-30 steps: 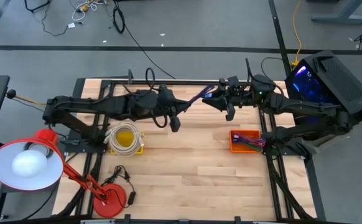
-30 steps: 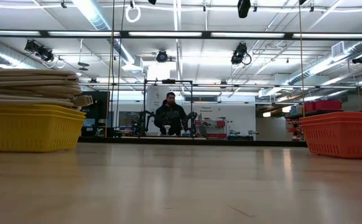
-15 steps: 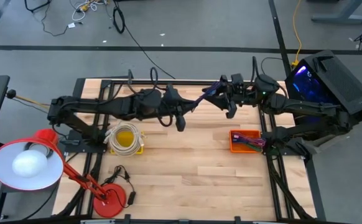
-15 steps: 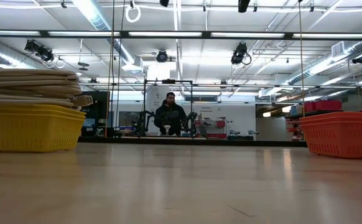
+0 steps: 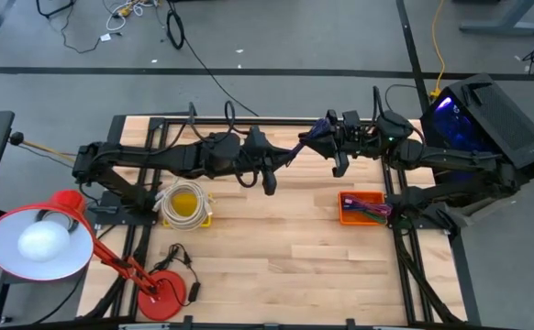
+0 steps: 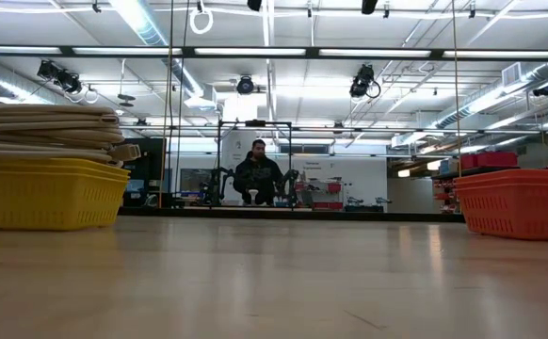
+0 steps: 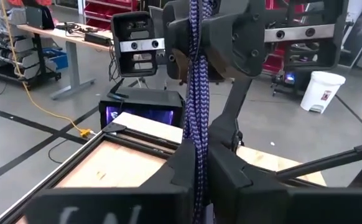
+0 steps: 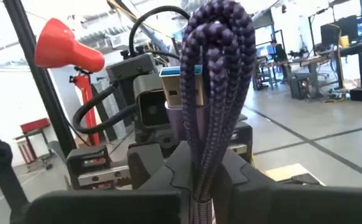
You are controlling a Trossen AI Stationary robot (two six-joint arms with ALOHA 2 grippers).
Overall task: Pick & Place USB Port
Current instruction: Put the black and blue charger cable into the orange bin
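Braided purple USB cable [image 5: 305,145], bundled in loops, is held above the wooden table [image 5: 276,238], gripped at once by the closed left gripper [image 5: 290,156] and the closed right gripper [image 5: 322,136]; a metal plug protrudes.

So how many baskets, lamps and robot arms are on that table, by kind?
Baskets: 2, yellow basket and orange basket
Lamps: 1, red lamp
Arms: 2, left gripper and right gripper, sharing a purple cable
Total: 5
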